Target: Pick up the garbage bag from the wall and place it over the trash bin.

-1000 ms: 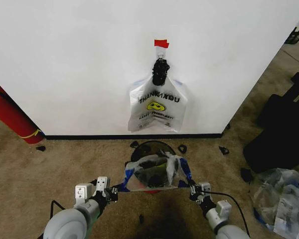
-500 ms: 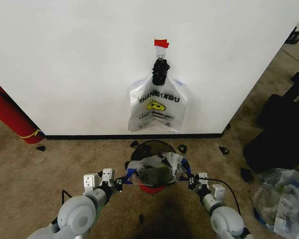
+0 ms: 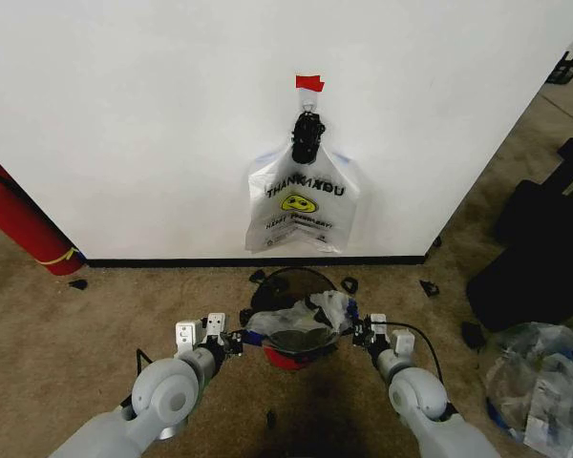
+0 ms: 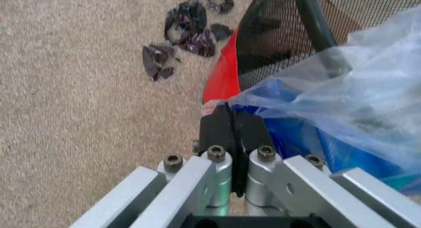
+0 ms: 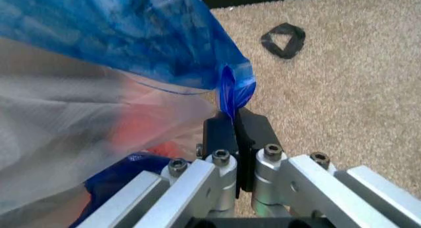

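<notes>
fire extinguisher [image 3: 19, 224]: red, leaned at the wall's foot on the far left.
left gripper [image 3: 237, 341]: low at the bin's left side, fingers [image 4: 231, 134] pinched tight on the garbage bag's blue edge.
garbage bag [image 3: 301, 320]: thin clear plastic with blue edges, stretched between both grippers and draped over the bin's mouth.
trash bin [image 3: 291, 283]: black mesh with a red base, on the carpet just before the wall, below the smiley bag [image 3: 302, 205] hung there.
right gripper [image 3: 359, 330]: at the bin's right side, clamped on a blue fold of the bag.
</notes>
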Robot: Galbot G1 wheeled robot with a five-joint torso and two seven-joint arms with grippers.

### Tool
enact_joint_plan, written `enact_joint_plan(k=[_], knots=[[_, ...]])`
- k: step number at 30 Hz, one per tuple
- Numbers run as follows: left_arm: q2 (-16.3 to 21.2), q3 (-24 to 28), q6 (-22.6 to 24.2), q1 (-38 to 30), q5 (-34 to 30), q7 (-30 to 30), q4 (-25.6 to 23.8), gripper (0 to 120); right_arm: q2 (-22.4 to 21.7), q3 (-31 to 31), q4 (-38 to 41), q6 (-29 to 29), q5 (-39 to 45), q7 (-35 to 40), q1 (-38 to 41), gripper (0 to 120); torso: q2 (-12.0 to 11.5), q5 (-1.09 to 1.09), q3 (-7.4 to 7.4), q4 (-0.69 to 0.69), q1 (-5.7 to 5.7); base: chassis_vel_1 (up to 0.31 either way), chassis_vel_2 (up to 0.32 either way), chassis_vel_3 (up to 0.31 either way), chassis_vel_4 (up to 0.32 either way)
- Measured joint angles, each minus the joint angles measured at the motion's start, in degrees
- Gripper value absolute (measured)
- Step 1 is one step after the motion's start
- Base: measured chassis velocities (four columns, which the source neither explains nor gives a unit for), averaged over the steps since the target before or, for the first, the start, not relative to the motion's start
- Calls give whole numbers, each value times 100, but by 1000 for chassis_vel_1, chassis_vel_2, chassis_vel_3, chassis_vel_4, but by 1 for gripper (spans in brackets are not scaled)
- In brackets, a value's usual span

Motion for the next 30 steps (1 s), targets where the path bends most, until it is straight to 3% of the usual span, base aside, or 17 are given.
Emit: enact_joint_plan(k=[5,17,19,24,30], knots=[[30,-140,0,337,275,110,-198,3,-43,68,92,161,-138,-22,-212,0,0,1,0,1,-1,0,0,0,0],[110,-679,-272,1701,1598,368,-1345,48,-231,634,1088,1394,-1169,-388,-1424,43,0,1,-1,0,-1,0,0,0,0],[92,-701,-280,1816,1702,370,-1410,51,-231,668,1134,1492,-1280,-422,-1504,48,0,0,-1,0,-1,0,0,0,0],[-15,-939,-422,2715,2285,473,-1823,73,-213,860,1406,2153,-1941,-590,-2094,70,0,-1,-1,0,-1,0,0,0,0],[-96,-1091,-742,3141,2724,643,-1986,91,-130,1009,1523,2618,-2097,-599,-2386,88,1,-1,-1,0,-1,0,0,0,0]])
